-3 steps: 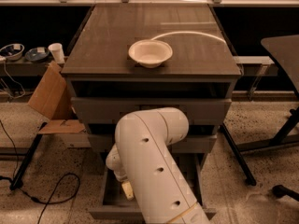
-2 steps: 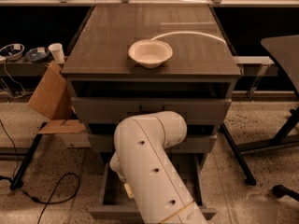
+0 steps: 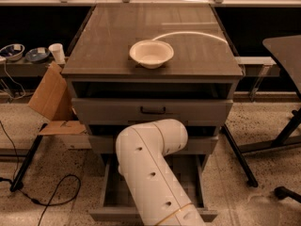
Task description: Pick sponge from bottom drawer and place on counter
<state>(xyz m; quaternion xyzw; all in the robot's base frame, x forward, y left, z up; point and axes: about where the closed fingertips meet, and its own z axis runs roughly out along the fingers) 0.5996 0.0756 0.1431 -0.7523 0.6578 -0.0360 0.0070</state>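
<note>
The bottom drawer of the grey cabinet is pulled open toward me. My white arm reaches down into it and covers most of its inside. My gripper is hidden behind the arm, inside the drawer. The sponge is out of view; the bare parts of the drawer floor show none. The counter is the dark top of the cabinet. It holds a round cream bowl near its front middle.
A thin white cable curves across the counter behind the bowl. The two upper drawers stand slightly open. A cardboard box leans at the left, with a paper cup above it. A dark table and its legs stand at the right. A black cable lies on the floor.
A wrist part with something yellowish showed at the arm's left side inside the drawer; it has now slipped behind the arm. The bowl and drawers have not moved.
</note>
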